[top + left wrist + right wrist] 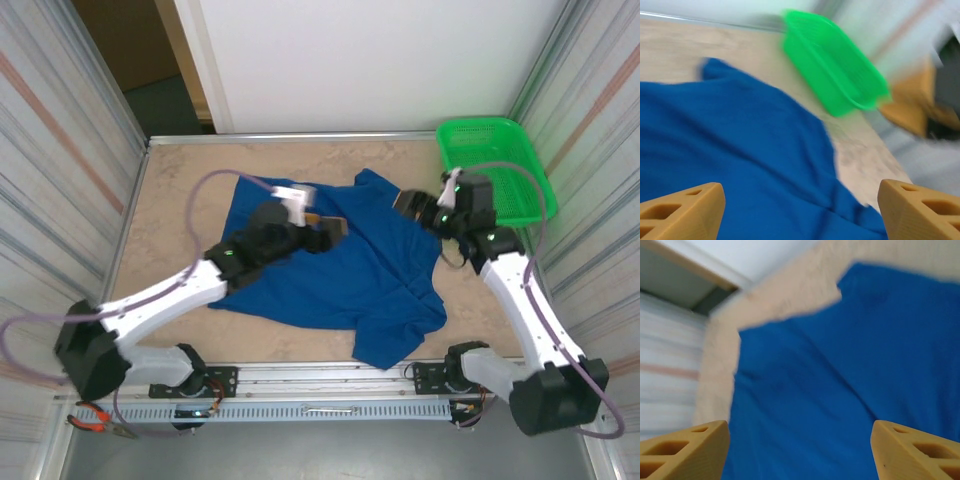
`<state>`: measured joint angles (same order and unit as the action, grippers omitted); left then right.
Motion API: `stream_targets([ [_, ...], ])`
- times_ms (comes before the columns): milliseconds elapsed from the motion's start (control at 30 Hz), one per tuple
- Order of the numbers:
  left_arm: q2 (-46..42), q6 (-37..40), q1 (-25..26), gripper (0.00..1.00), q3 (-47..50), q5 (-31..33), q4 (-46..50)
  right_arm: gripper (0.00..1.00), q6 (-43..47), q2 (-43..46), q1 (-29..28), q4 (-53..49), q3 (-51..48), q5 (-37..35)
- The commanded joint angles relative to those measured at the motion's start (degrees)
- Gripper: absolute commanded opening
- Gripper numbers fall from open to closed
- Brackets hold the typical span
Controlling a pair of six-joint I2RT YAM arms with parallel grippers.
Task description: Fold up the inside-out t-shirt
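Tan fingers (682, 210) of the left end effector (800, 212) stand at the bottom corners of the left wrist view, spread wide with nothing between them. The inside-out t-shirt (740, 150) lies below and ahead of them, royal-blue cloth spread on the table (670, 45), and the green mesh basket (835, 65) sits beyond the shirt's far edge, off the cloth. From the right wrist, the right end effector (800, 452) also has its fingers (685, 447) wide apart and gripping nothing, with the blue shirt (840, 365) stretched underneath and the beige table (785, 295) showing past its edge. From above, the shirt (350, 270) lies rumpled but mostly flat across the middle of the table (180, 200), one corner pointing toward the far edge and another lobe reaching toward the near edge. The left end effector (328, 235) hangs over the shirt's upper middle. The right end effector (412, 208) is over the shirt's far right part, near the basket (495, 160) in the far right corner. Neither touches the cloth.
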<state>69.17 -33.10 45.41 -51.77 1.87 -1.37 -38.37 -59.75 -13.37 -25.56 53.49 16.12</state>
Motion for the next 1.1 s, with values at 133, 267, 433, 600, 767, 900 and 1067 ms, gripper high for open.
stream_targets([
  [133,-11.8,-5.9,-20.3,0.82,16.8,-4.9,11.4,0.73,-3.7,-9.3,-2.9,4.4,-9.9,-10.0],
  [267,-12.4,-4.7,-26.2,0.82,18.5,-8.1,12.5,0.66,-5.4,-22.8,-2.6,10.1,-7.5,-8.6],
  [433,-13.6,-4.4,-29.8,0.82,18.6,-10.2,12.2,0.51,-9.3,-36.3,-2.6,14.6,-1.3,-6.7],
  [600,-12.9,-5.2,-32.9,0.82,18.3,-12.9,11.2,0.48,-12.5,-49.3,-1.2,14.1,10.3,-5.2],
  [767,-11.5,-5.3,-34.9,0.82,17.5,-14.3,10.6,0.46,-14.2,-62.8,1.7,8.3,30.0,-3.7],
  [900,-9.7,-5.1,-35.7,0.82,16.7,-14.2,10.6,0.49,-13.3,-71.9,4.3,4.0,47.5,-0.8],
  [1067,-8.5,-7.2,-35.8,0.83,16.4,-13.3,13.1,0.52,-8.9,-62.7,4.5,6.9,44.8,2.7],
])
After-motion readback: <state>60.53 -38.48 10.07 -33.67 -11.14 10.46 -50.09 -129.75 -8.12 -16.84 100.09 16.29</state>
